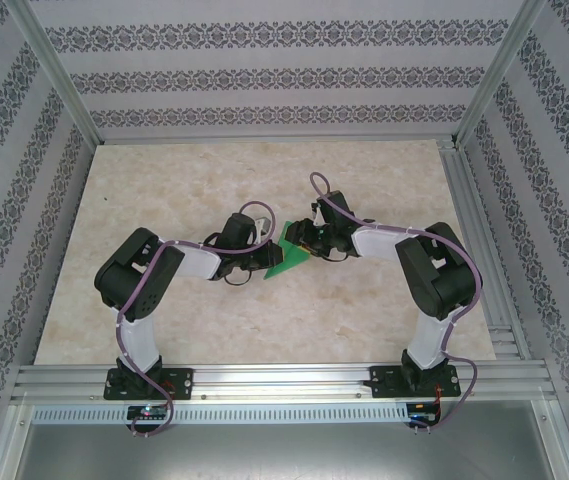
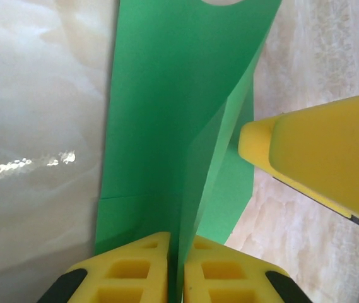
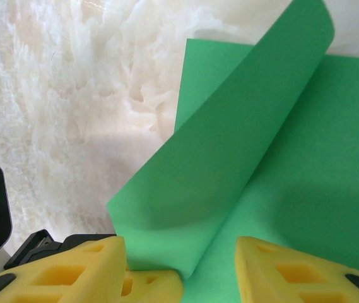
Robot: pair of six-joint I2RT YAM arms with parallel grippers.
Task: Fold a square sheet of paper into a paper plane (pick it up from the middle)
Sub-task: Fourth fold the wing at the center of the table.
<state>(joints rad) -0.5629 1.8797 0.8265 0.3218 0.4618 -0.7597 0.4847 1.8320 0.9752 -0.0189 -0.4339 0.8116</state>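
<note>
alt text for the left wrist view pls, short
The left gripper, its yellow foam fingers at the bottom edge, is pinched shut on a raised fold of the green paper, which runs up the frame over the pale marble table. From the right, another yellow finger reaches the fold's side.

arms (image 1: 142, 318): black joints, white links | cables (image 1: 313, 181): purple | claw pads (image 2: 147, 245): yellow foam

A beige marbled tabletop (image 1: 164, 300) sits inside patterned walls (image 1: 264, 75) and aluminium rails (image 1: 284, 380).
</note>
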